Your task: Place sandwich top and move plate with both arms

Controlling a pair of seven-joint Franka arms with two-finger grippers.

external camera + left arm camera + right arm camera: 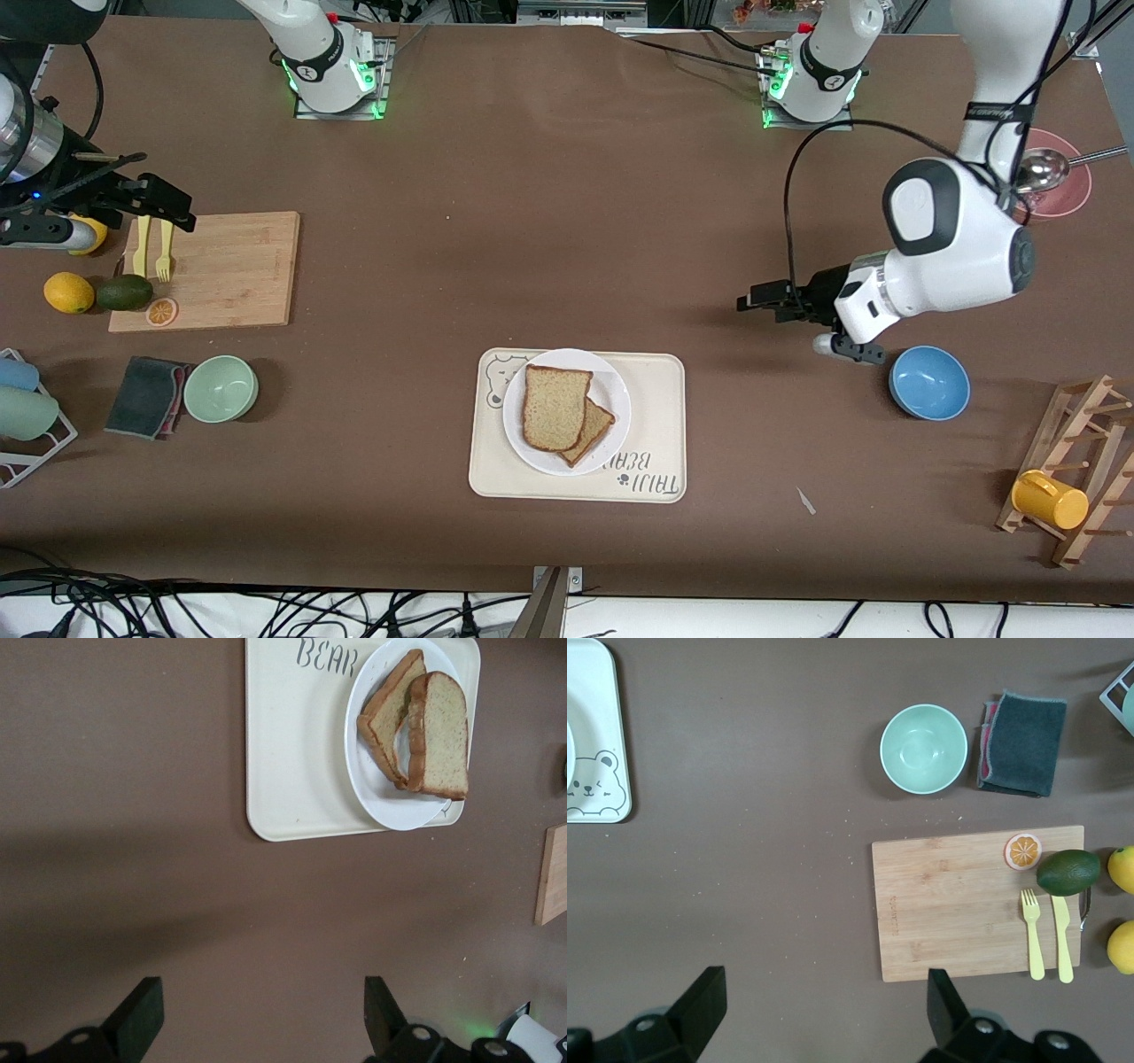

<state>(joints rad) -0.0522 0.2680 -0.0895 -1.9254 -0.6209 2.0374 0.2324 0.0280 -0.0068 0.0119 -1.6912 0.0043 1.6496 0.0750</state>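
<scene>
near the middle, we see the tray [656, 372] bearing the plate [611, 416], the sandwich top [554, 406] on it; the left gripper [751, 302] and right gripper [182, 213] hang empty, jaws apart.

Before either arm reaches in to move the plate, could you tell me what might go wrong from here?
1. The sandwich top lies skewed on the smaller golden-brown slice; tilting the white plate could slide it off.
2. The plate rests on the bear-print tray; a low grasp may drag the tray.
3. The open left gripper hovers over bare table near the blue bowl; the open right gripper is over the cutting board and yellow fork.
</scene>
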